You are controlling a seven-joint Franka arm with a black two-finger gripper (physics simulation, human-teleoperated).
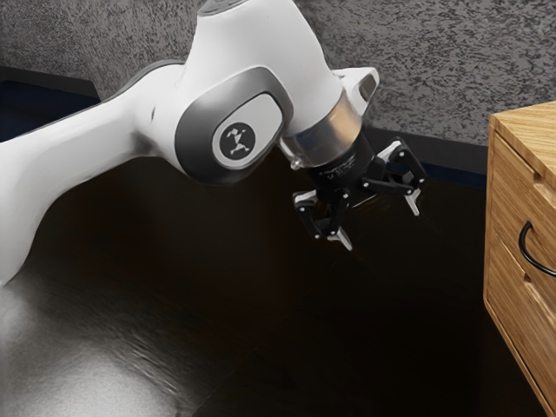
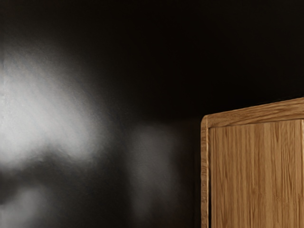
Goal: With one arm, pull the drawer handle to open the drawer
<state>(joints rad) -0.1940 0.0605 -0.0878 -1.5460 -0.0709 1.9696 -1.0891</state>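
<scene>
The gripper (image 1: 379,221) is held in the air, well apart from the wooden cabinet (image 1: 524,139), out on the side faced by the cabinet's front. Its fingers are spread wide and nothing is gripped between them. The black handle (image 1: 527,251) is seen on the drawer (image 1: 511,191) in the cabinet's front, untouched, and the drawer looks shut. A corner of the cabinet (image 2: 256,175) is caught from the wrist, with the dark glossy table (image 2: 95,118) beside it.

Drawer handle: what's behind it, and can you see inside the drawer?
Behind the black handle is the wooden drawer front. The front covers the drawer's inside, so contents cannot be seen.
</scene>
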